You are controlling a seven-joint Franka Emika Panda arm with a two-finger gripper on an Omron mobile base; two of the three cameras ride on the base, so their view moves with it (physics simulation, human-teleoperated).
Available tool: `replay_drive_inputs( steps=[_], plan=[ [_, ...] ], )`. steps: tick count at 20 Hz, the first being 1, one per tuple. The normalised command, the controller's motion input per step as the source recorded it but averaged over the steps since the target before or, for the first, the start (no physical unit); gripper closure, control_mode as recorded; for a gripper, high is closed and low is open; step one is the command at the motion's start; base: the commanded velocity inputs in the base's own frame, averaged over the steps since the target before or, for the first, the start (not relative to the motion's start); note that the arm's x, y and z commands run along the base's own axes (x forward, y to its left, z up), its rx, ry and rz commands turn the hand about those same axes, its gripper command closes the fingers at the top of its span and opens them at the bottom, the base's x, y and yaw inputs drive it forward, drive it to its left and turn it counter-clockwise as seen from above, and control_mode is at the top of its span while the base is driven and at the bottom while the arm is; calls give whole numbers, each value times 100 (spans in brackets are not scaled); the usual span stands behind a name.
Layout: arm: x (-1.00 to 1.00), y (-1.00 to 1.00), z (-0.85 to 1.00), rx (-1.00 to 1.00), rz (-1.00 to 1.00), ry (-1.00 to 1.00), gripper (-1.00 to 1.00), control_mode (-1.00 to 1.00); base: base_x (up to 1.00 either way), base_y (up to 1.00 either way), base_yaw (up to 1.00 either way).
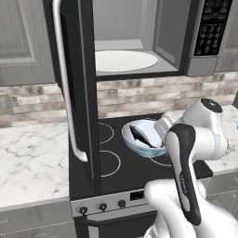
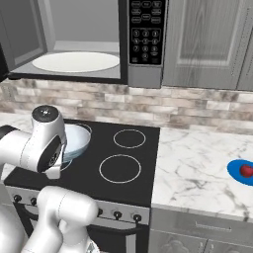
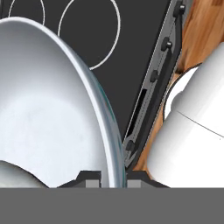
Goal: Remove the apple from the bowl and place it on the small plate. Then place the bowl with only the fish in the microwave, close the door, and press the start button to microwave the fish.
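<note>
Stovetop (image 1: 116,172): pincer (image 3: 113,177) pinching bowl (image 3: 52,109) rim; right view shows apple (image 2: 245,170).

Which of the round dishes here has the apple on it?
The small plate, flat and blue, on the counter right of the stove, carries the apple. The bowl holds only the fish.

Bowl (image 1: 139,145) is showing glossy white w/ bluish rim. Fish (image 1: 141,136) is looking dark-backed, silvery-grey. Apple (image 2: 245,170) is showing red on bright blue small plate (image 2: 236,172), far right. Microwave (image 1: 204,65) is showing black & grey, pale grey inside, white turntable (image 1: 124,60); door (image 1: 78,93) black w/ silver handle. Stove (image 2: 118,163) is showing black w/ white rings. Counter (image 2: 197,173) is showing white marble w/ grey veins; backsplash (image 2: 197,111) beige-grey brick.
</note>
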Motion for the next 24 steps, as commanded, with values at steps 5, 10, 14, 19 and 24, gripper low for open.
replay_drive_inputs(
  steps=[5,10,14,19,24],
  plan=[
    [0,3,68,0,-1,-14,100,-100,0,0,0],
    [-3,18,91,0,0,-27,100,-100,0,0,0],
    [0,44,66,0,0,-27,100,-100,0,0,0],
    [-7,19,64,0,0,-33,100,-100,0,0,0],
    [0,0,62,0,0,-24,100,-100,0,0,0]
  ],
)
